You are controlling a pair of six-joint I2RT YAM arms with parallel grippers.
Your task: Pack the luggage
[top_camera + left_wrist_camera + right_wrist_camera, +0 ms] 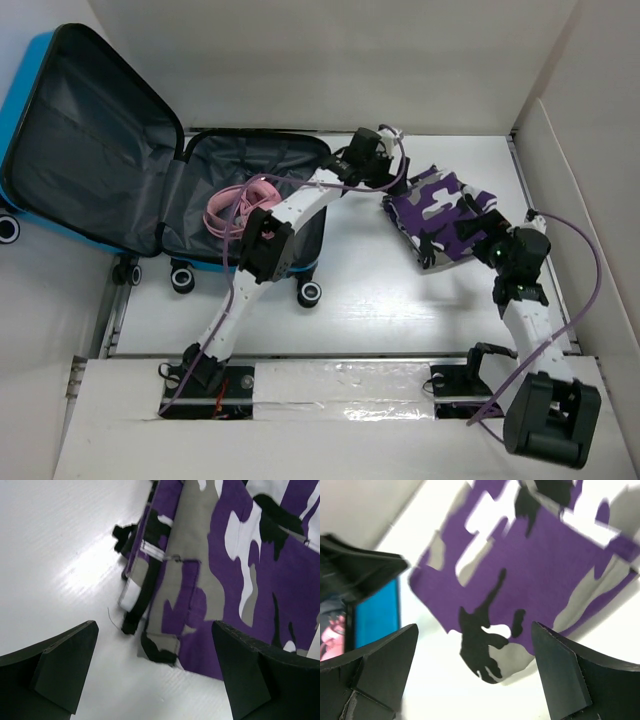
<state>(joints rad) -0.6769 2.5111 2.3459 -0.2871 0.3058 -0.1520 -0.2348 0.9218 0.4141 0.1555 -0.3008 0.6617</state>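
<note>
Top external view: luggage [90,150], lid open, well left of both grippers. Purple camouflage garment [440,215], flat on table [380,310], just ahead of left gripper [154,626] and right gripper [474,627]; both spread wide, empty. Advised: pinch opposite edges, lift level.

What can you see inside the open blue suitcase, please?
Inside the luggage, a pink strappy item lies on grey lining; the left arm hides part of that half.
</note>
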